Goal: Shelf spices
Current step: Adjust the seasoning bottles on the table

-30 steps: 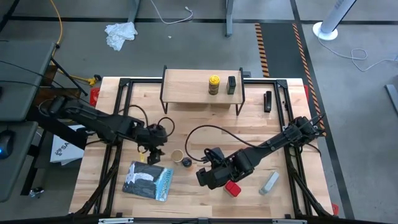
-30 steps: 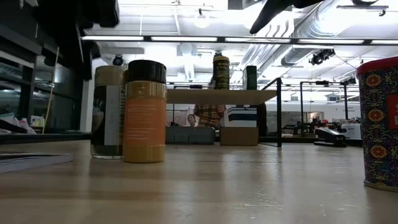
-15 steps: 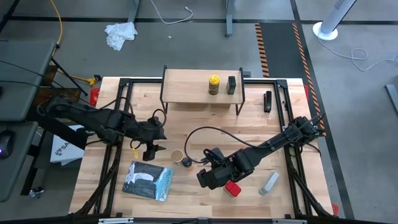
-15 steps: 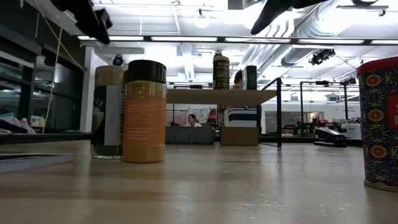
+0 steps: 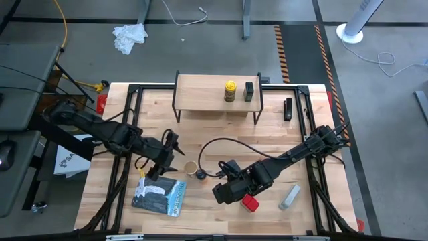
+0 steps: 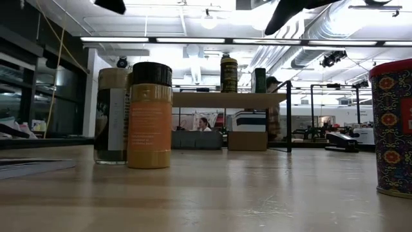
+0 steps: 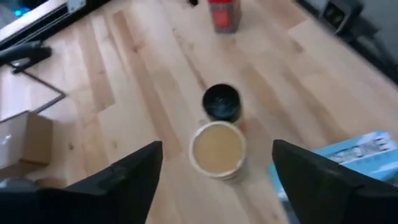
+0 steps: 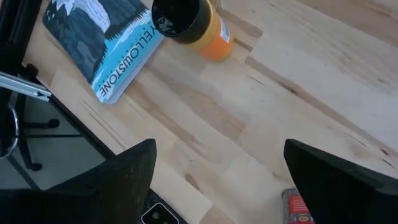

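Observation:
On the shelf (image 5: 217,99) at the far side stand the yellow jar (image 5: 230,90) and the black tin (image 5: 249,91). The tan cylinder (image 5: 190,167) and the amber jar (image 5: 200,175) stand side by side on the table. The red tin (image 5: 249,203) stands nearer the front. My left gripper (image 5: 160,167) hovers open, left of the tan cylinder (image 7: 217,149), which shows ahead between its fingers. My right gripper (image 5: 221,193) hangs open between the amber jar (image 8: 193,22) and the red tin (image 8: 298,208), touching neither.
A blue-grey book-like case (image 5: 159,194) lies flat near the front left, under my left arm. A grey bar (image 5: 289,196) lies right of the red tin, and a small black object (image 5: 288,108) sits right of the shelf. A cardboard cube (image 7: 22,140) shows in the left wrist view.
My left gripper has risen, almost leaving the top of the low view, and has swung a little toward the near edge beside the tan cylinder. The jars and tins have kept their places.

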